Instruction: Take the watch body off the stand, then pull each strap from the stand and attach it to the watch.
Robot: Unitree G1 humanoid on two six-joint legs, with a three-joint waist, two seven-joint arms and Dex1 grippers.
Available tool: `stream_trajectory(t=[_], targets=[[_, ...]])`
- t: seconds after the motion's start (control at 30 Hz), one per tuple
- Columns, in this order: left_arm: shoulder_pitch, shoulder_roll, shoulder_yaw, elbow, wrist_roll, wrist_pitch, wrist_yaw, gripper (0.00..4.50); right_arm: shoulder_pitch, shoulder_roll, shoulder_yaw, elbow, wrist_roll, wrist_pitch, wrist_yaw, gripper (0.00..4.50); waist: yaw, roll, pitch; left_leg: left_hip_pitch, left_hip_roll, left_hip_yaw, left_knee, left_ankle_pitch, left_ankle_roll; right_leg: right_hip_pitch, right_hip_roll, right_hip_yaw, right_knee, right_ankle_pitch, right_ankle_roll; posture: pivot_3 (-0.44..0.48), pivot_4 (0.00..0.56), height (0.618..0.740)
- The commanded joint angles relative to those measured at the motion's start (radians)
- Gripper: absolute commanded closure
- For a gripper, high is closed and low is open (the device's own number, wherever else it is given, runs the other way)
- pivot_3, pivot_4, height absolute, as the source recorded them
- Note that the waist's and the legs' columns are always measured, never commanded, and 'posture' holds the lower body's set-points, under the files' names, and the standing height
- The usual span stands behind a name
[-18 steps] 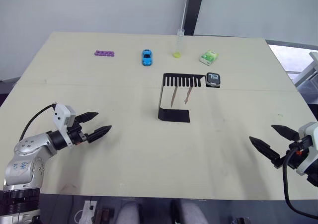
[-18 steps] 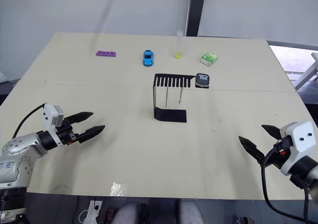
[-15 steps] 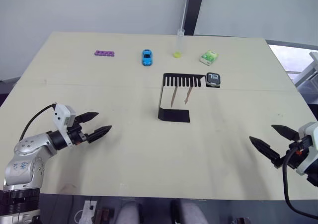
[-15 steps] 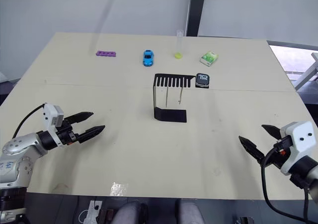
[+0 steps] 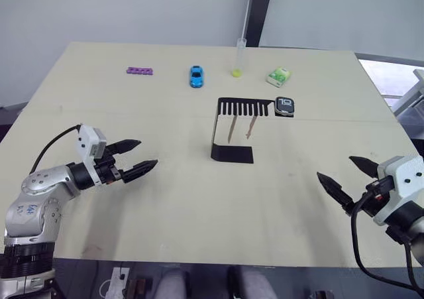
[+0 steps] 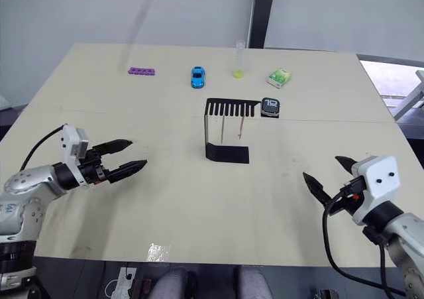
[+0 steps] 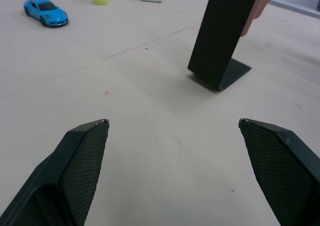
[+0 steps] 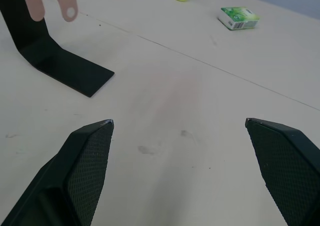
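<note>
"Where does everything sit for you right now?"

"Your watch body (image 5: 284, 106) rests at the far end of the stand (image 5: 233, 128) top arm, so it lifts straight off. The two straps (image 5: 241, 128) hang from the comb slots below it, clear of the tabletop (image 5: 199, 206), ready to be pulled out."

"And your grippers?"

"Your left gripper (image 5: 139, 161) and right gripper (image 5: 346, 178) are both spread wide and empty, well apart from the stand on either side."

"Any writing?"

"Light digits show on the watch screen, perhaps '10'; the green box (image 5: 278, 77) label is too small to read."
</note>
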Motion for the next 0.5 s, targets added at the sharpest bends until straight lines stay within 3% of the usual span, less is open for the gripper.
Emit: stream_trajectory(t=[0.03, 0.23, 0.37, 0.5], targets=[[-0.123, -0.010, -0.028, -0.099, -0.082, 0.049, 0.008, 0.00, -0.067, 0.042, -0.032, -0.110, 0.105, 0.069, -0.140, 0.02, 0.000, 0.000, 0.000, 0.000, 0.000, 0.000, 0.000, 0.000, 0.000, 0.000, 0.000, 0.000, 0.000, 0.000, 0.000, 0.000, 0.150, 0.740], [-0.346, -0.041, -0.134, -0.093, -0.124, 0.108, -0.027, 0.00, -0.231, 0.110, 0.037, -0.269, 0.303, 0.210, -0.457, 0.02, -0.004, 0.000, 0.000, 0.000, 0.000, 0.000, 0.001, 0.001, -0.001, 0.000, 0.001, 0.000, 0.002, 0.000, 0.000, 0.000, 0.150, 0.740], [-0.472, -0.061, -0.200, 0.010, -0.081, 0.069, -0.074, 0.00, -0.369, 0.043, 0.158, -0.294, 0.400, 0.235, -0.677, 0.02, -0.005, 0.000, 0.000, -0.002, 0.000, 0.001, 0.002, 0.001, -0.002, -0.004, 0.001, 0.001, 0.002, 0.000, 0.000, 0.000, 0.150, 0.740], [-0.520, -0.092, -0.248, 0.063, -0.044, 0.006, -0.121, 0.00, -0.538, 0.049, 0.249, -0.281, 0.523, 0.301, -0.916, 0.02, -0.008, 0.000, 0.000, -0.002, 0.000, 0.002, 0.002, 0.001, -0.002, -0.005, 0.002, 0.002, 0.002, 0.000, 0.000, 0.000, 0.150, 0.740]])
